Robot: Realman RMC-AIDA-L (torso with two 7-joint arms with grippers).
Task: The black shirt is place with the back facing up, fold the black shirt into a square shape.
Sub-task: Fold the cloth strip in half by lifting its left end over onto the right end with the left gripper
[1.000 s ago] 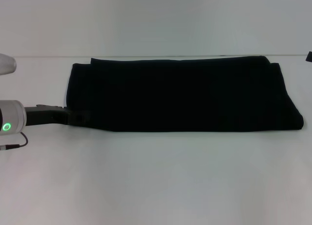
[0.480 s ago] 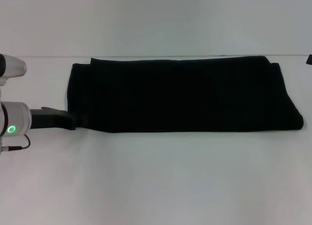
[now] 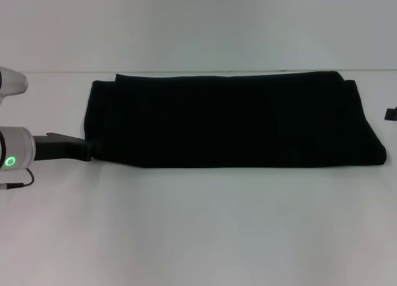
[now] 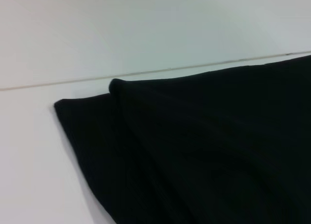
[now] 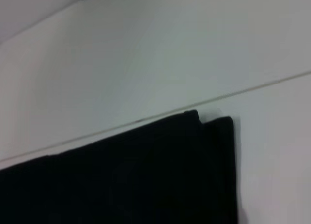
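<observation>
Shirt (image 3: 232,120) lies flat across the far half of the table (image 3: 198,230), long side running left-right, back edge near the table's far edge. Left gripper (image 3: 87,149) sits at the shirt's near-left corner. Right gripper (image 3: 391,114) just off the shirt's right end, apart from it.

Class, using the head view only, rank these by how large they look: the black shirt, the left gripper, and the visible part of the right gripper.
1. black shirt
2. left gripper
3. right gripper, only a sliver at the view's edge
</observation>
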